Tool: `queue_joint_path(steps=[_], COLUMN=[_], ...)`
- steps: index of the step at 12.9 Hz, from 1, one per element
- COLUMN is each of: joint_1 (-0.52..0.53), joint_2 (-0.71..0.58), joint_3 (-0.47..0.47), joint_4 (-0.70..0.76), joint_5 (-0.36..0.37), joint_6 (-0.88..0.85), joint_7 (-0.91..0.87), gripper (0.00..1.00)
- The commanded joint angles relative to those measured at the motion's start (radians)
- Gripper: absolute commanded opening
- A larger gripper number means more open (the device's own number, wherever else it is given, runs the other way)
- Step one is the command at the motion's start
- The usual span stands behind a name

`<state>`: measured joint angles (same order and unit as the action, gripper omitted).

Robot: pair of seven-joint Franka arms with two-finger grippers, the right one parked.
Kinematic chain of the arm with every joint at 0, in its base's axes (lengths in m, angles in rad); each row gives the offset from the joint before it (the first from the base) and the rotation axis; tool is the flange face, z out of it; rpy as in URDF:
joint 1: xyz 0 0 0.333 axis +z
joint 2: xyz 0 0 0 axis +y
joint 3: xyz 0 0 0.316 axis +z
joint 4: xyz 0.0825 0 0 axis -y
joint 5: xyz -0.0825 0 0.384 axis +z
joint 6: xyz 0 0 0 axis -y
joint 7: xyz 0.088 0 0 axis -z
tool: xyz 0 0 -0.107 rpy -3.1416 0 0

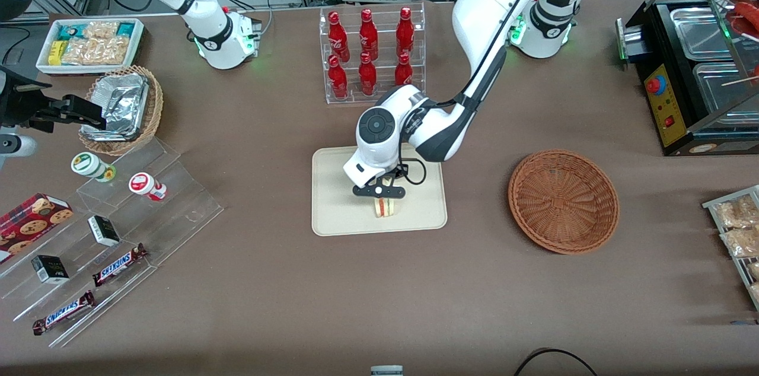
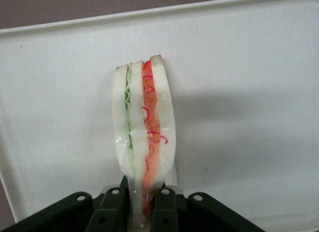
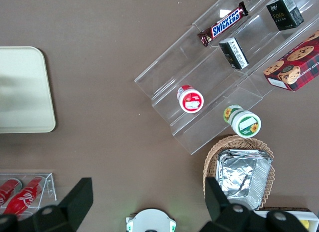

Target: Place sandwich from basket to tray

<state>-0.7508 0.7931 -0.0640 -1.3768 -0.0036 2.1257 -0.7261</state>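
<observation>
Over about the middle of the tray (image 1: 332, 210), the gripper (image 1: 384, 192) hangs with its fingers (image 2: 110, 212) closed on the sandwich (image 1: 385, 207). The wedge stands on edge: its pinched end sits between the fingers and its long axis runs straight out from the gripper, filling layers facing up at the wrist camera. Whether its lower edge already touches the tray or rides just above cannot be told. Bare cream surface lies all round it, so release probably needs only a short descent and an opening of the fingers. The basket (image 1: 563, 201) sits empty, well apart toward the working arm's end of the desk (image 1: 267, 287).
</observation>
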Motion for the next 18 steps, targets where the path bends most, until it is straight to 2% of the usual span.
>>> queue_joint_path(steps=[1,2,9,15,18], joint_1=[-0.015,-0.015,0.002,0.137,0.244], joint_2=[0.012,0.012,-0.053,-0.248,-0.374], joint_3=[0.013,0.013,0.023,0.033,0.038], joint_4=[0.016,0.016,0.021,0.012,-0.091], joint_5=[-0.009,-0.009,-0.003,0.007,0.023], joint_6=[-0.006,-0.006,-0.023,-0.215,-0.248], joint_7=[-0.013,-0.013,-0.042,-0.038,-0.007], gripper=[0.9,0.99,1.0,1.0,1.0])
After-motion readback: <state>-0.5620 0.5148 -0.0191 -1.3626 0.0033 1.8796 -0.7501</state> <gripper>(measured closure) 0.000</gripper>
